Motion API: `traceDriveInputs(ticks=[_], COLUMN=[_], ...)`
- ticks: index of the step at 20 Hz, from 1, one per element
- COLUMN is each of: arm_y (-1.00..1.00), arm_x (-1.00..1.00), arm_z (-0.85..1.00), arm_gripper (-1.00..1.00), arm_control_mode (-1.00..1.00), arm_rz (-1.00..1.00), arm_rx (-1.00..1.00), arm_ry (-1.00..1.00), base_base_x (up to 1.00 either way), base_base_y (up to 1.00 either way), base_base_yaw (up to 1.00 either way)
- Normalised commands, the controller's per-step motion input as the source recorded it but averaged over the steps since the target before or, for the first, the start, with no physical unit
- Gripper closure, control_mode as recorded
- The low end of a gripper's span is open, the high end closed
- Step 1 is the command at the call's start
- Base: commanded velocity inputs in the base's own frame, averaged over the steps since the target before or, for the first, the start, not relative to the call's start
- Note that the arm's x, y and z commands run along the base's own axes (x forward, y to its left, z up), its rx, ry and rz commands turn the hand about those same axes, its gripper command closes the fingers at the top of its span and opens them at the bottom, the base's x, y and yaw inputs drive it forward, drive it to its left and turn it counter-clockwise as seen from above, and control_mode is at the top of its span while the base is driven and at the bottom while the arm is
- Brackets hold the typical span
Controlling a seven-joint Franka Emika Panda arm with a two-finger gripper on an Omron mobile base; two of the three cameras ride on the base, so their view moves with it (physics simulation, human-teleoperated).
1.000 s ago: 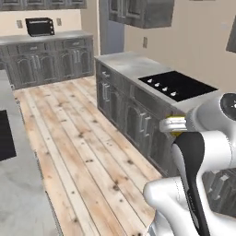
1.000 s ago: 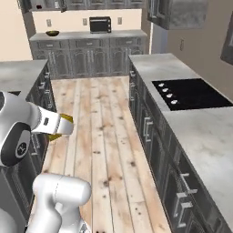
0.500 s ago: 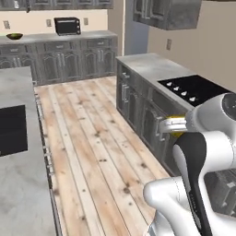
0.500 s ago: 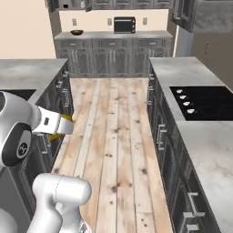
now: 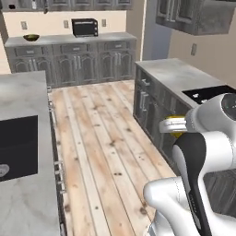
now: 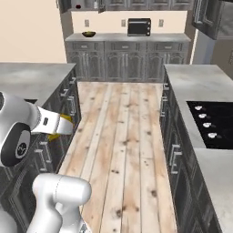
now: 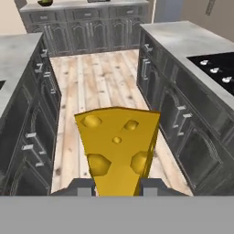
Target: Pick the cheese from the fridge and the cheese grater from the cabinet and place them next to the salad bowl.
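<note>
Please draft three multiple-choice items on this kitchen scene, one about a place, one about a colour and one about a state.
1. Where does the salad bowl stand?
A. On the back counter, left of the black microwave
B. On the wooden floor
C. On the cooktop

2. What colour is the cheese?
A. White
B. Yellow-orange
C. Green

3. What is the state of the gripper?
A. Open and empty
B. Shut on a cup
C. Shut on the cheese

Answers:
1 A, since the right base view shows the dark bowl on the far counter, left of the microwave.
2 B, since the hand view shows a yellow-orange wedge with holes.
3 C, since in the hand view the wedge sits between the two finger tips, clear of any surface.
</note>
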Motion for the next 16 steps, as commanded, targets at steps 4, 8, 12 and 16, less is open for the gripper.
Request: traceDriveInputs(ticks=[4,8,12,16], arm_y=[0.00,0.00,0.00,0.00], arm_x=[0.00,0.00,0.00,0.00], arm_z=[0.00,0.00,0.00,0.00], arm_gripper=[1.00,1.00,1.00,1.00], arm_control_mode=[1.00,1.00,1.00,1.00], arm_rz=[0.00,0.00,0.00,0.00], arm_rx=[0.00,0.00,0.00,0.00], arm_ry=[0.00,0.00,0.00,0.00], base_base_x=[1.00,1.00,1.00,1.00], base_base_y=[0.00,0.00,0.00,-0.04], base_base_yaw=[0.16,0.14,0.14,0.13])
